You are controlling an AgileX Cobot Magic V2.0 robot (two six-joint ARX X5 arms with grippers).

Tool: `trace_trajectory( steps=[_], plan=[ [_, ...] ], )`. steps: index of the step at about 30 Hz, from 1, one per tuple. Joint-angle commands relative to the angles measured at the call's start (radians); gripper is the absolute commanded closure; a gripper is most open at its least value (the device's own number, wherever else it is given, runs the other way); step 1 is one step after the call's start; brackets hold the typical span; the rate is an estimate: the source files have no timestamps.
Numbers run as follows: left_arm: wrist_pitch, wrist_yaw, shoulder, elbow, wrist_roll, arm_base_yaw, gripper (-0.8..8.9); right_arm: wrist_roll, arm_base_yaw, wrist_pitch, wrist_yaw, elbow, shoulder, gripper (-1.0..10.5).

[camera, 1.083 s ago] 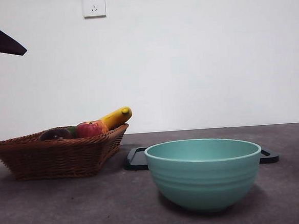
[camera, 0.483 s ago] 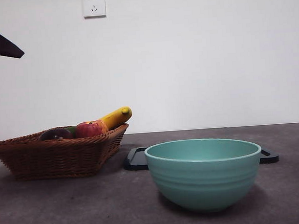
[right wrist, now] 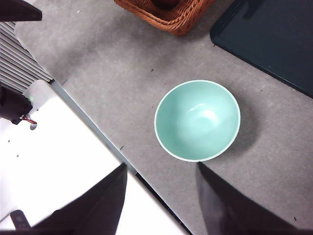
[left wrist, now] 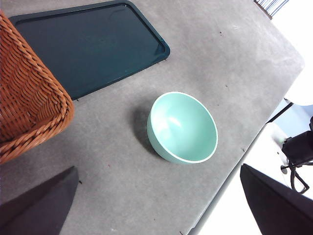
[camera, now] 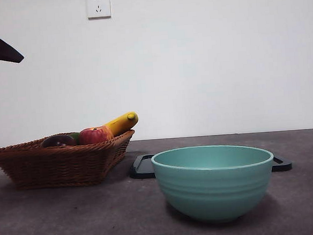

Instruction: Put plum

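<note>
Plum (camera: 57, 140): in wicker basket (camera: 58, 166), left of apple (camera: 95, 135). We judge left gripper (left wrist: 156, 205) nearer, fingers apart, empty. Right gripper (right wrist: 161, 196): high over bowl (right wrist: 197, 120), fingers apart.

A teal bowl (camera: 213, 182) stands empty near the table's (camera: 72, 220) front edge. Behind it lies a dark flat tray (left wrist: 88, 46), also empty. A woven wicker basket (camera: 60, 162) sits toward the table's left side, beside the tray, holding a red apple (camera: 95, 135), a yellow banana (camera: 122, 122) and a green fruit (camera: 74, 136). A wall socket (camera: 98, 5) is mounted above.
</note>
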Motion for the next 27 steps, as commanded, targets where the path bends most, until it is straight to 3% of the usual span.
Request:
trace_trajectory(
  steps=[1, 7, 11, 13, 27],
  plan=[
    [0.004, 0.002, 0.006, 0.019, 0.006, -0.005, 3.13, -0.011, 0.005, 0.006, -0.003, 0.015, 0.007, 7.2],
    [0.004, 0.002, 0.006, 0.019, 0.006, -0.005, 4.78, -0.011, 0.005, 0.006, -0.003, 0.015, 0.007, 7.4],
    [0.004, 0.002, 0.006, 0.019, 0.006, -0.005, 6.95, -0.012, 0.005, 0.006, -0.003, 0.015, 0.007, 9.1],
    [0.004, 0.002, 0.006, 0.019, 0.006, -0.005, 8.13, -0.013, 0.005, 0.006, -0.003, 0.015, 0.007, 9.4],
    [0.007, 0.002, 0.006, 0.019, 0.006, -0.005, 8.06, -0.019, 0.005, 0.008, 0.004, 0.015, 0.007, 9.4]
  ],
)
